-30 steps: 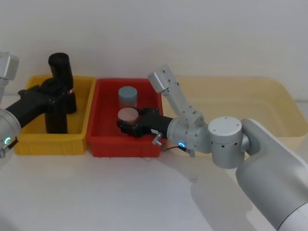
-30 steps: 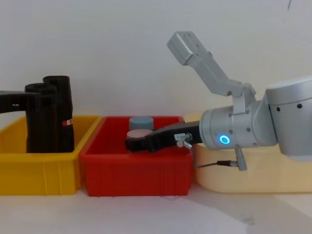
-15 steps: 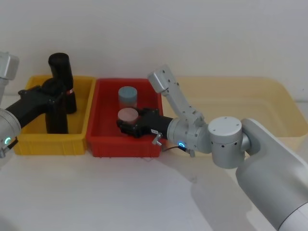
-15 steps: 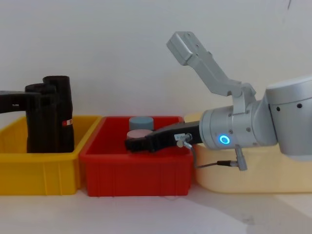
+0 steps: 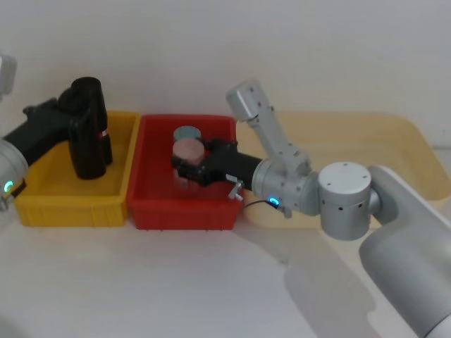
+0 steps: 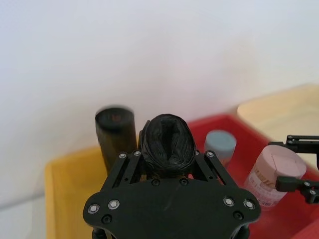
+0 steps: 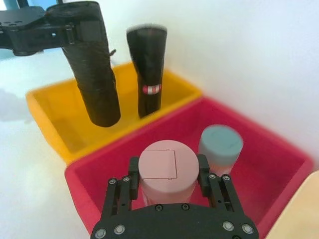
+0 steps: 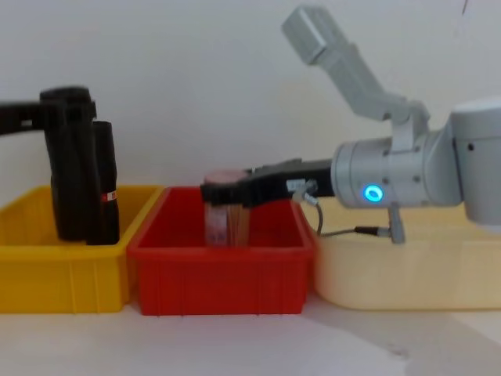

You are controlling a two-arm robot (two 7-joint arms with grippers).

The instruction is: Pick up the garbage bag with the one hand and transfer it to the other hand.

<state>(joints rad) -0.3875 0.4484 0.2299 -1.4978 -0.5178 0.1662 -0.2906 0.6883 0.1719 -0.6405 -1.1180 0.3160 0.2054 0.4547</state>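
Two black rolls are at the yellow bin (image 5: 70, 208). The garbage bag (image 7: 148, 69), with its red-and-white band, stands on end at the back of the bin (image 8: 106, 180). My left gripper (image 5: 81, 123), on the green-ringed arm, is shut on the other, plain black roll (image 5: 88, 151) and holds it upright with its lower end off the bin floor (image 7: 92, 64). My right gripper (image 5: 189, 165), on the blue-ringed arm, is shut on a pink bottle (image 7: 164, 167) and holds it raised over the red bin (image 5: 183, 211).
A grey-blue bottle (image 5: 186, 132) stands in the red bin behind the pink one. A large cream tray (image 5: 394, 141) sits to the right of the red bin. Bare white tabletop runs along the front of the bins.
The left gripper has lifted the plain black roll up beside the banded one. The right gripper has raised the pink bottle off the red bin's floor.
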